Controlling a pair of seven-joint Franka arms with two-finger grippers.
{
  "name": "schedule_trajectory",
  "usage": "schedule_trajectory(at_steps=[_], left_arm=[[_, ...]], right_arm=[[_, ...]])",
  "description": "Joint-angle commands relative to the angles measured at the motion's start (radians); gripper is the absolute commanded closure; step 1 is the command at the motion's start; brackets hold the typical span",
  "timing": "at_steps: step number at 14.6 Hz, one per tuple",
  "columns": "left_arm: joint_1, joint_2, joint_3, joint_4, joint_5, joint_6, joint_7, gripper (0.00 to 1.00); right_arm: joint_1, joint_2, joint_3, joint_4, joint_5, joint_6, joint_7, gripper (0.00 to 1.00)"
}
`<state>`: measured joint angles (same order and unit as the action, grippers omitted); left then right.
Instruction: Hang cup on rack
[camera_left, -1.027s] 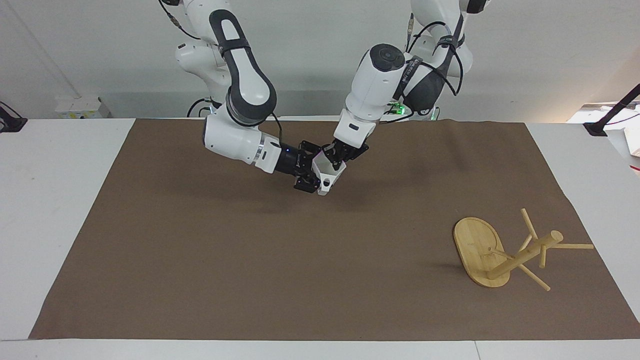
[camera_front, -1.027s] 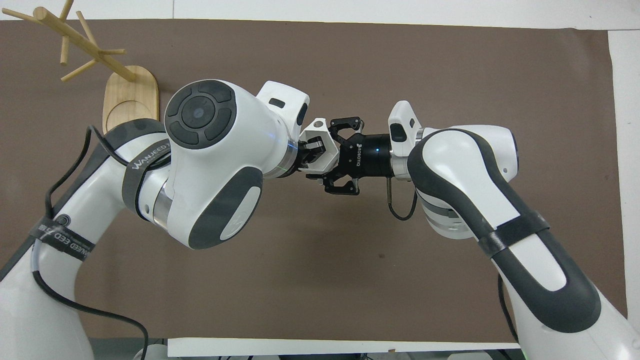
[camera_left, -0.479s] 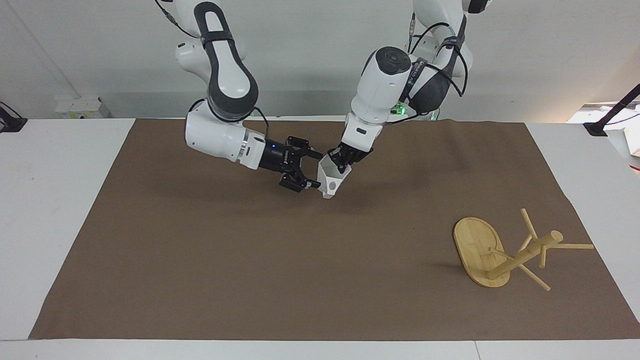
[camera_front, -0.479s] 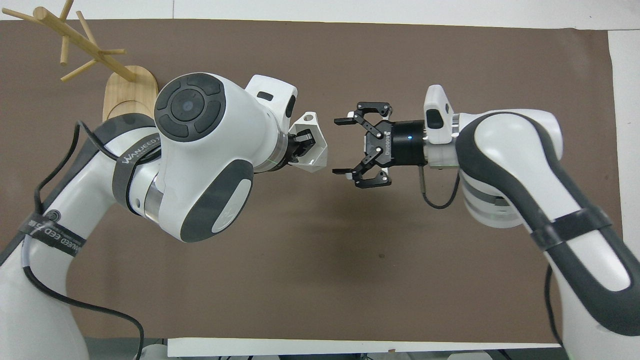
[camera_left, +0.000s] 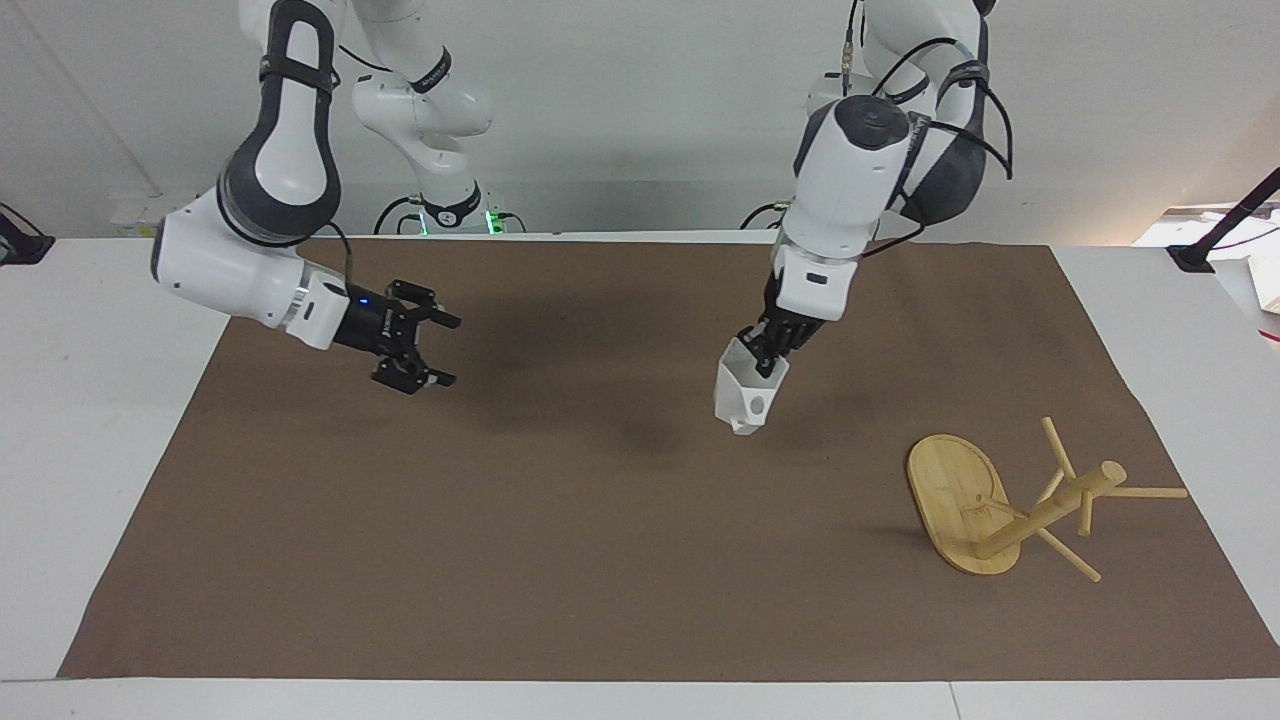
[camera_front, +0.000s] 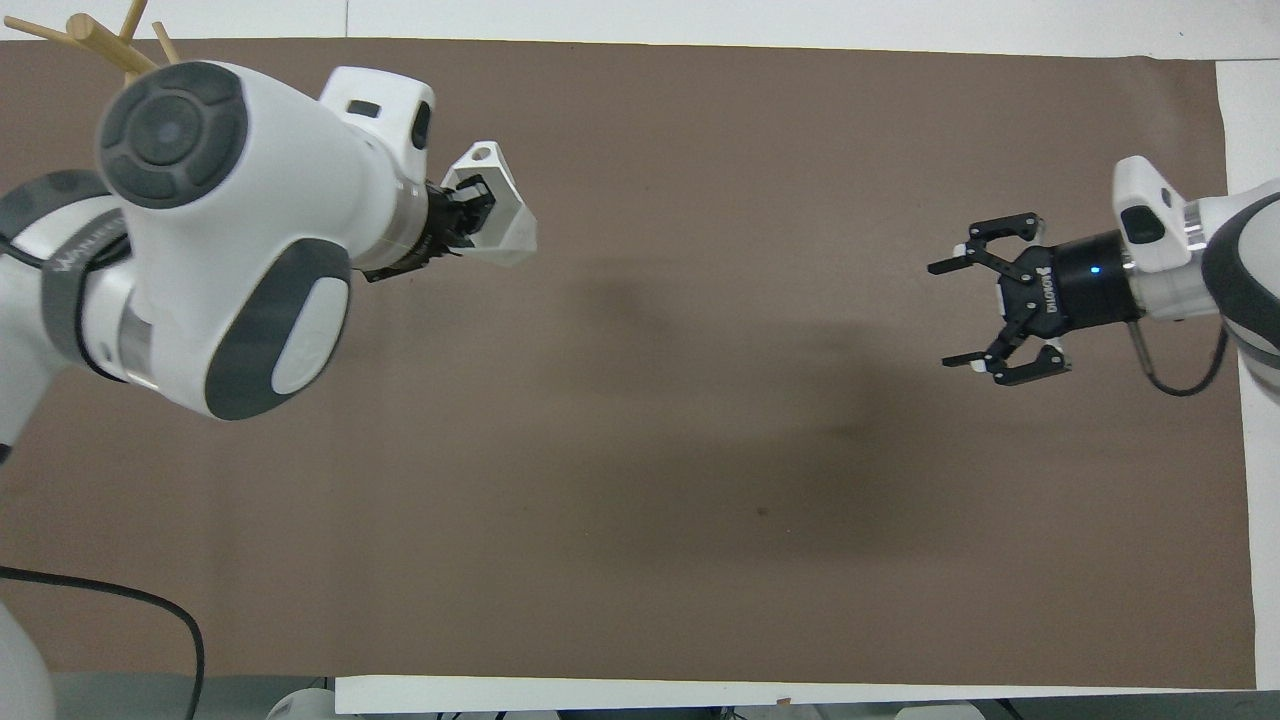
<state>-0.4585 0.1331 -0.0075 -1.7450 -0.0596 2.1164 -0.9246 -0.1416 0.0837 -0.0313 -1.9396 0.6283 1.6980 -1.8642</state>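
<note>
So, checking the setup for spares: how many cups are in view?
1. The white cup is held in the air by the left gripper, over the brown mat, short of the bamboo rack. None seems hidden.

Brown mat (camera_left: 560, 560) spread flat over white surface (camera_left: 120, 400); small dark speck (camera_front: 763, 513) noted on mat.

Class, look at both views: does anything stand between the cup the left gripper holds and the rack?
Nothing visible does. The left gripper holds the cup above bare brown mat; the rack stands unobstructed toward the left arm's end.
</note>
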Motion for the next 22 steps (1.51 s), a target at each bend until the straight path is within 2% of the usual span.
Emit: schedule_trajectory(at_steps=[1, 3, 5, 8, 11, 14, 15, 16, 17, 19, 22], left_arm=[[0.089, -0.084, -0.011, -0.232, 0.007, 0.341, 0.016, 1.0], [0.127, -0.107, -0.014, -0.374, -0.006, 0.61, 0.016, 1.0], [0.138, -0.099, -0.014, -0.438, -0.02, 0.756, 0.015, 1.0], [0.19, -0.053, -0.014, -0.438, -0.022, 0.83, 0.016, 1.0], [0.231, -0.036, -0.014, -0.438, -0.02, 0.846, 0.016, 1.0], [0.264, -0.006, -0.016, -0.429, -0.017, 0.849, 0.02, 1.0], [0.277, 0.008, -0.016, -0.426, -0.014, 0.858, 0.021, 1.0], [0.293, 0.02, -0.017, -0.421, -0.013, 0.867, 0.023, 1.0], [0.296, 0.022, -0.017, -0.421, -0.014, 0.869, 0.03, 1.0], [0.302, 0.022, -0.017, -0.419, -0.014, 0.867, 0.036, 1.0], [0.328, 0.02, -0.017, -0.422, -0.019, 0.864, 0.049, 1.0]], right_arm=[[-0.068, -0.008, 0.018, 0.159, -0.215, -0.11, 0.21, 0.0], [-0.073, -0.006, 0.016, 0.304, -0.304, -0.194, 0.358, 0.0], [-0.061, -0.009, 0.018, 0.388, -0.373, -0.253, 0.588, 0.0], [-0.023, -0.015, 0.036, 0.471, -0.459, -0.316, 0.909, 0.0], [0.014, -0.018, 0.039, 0.502, -0.57, -0.325, 1.184, 0.0], [0.023, -0.022, 0.042, 0.527, -0.585, -0.388, 1.4, 0.0], [0.046, -0.028, 0.042, 0.527, -0.59, -0.394, 1.457, 0.0], [0.113, -0.077, 0.025, 0.506, -0.619, -0.393, 1.514, 0.0], [0.141, -0.091, 0.019, 0.486, -0.668, -0.396, 1.562, 0.0], [0.166, -0.105, -0.013, 0.469, -0.674, -0.385, 1.606, 0.0], [0.163, -0.122, -0.013, 0.392, -0.647, -0.362, 1.657, 0.0]])
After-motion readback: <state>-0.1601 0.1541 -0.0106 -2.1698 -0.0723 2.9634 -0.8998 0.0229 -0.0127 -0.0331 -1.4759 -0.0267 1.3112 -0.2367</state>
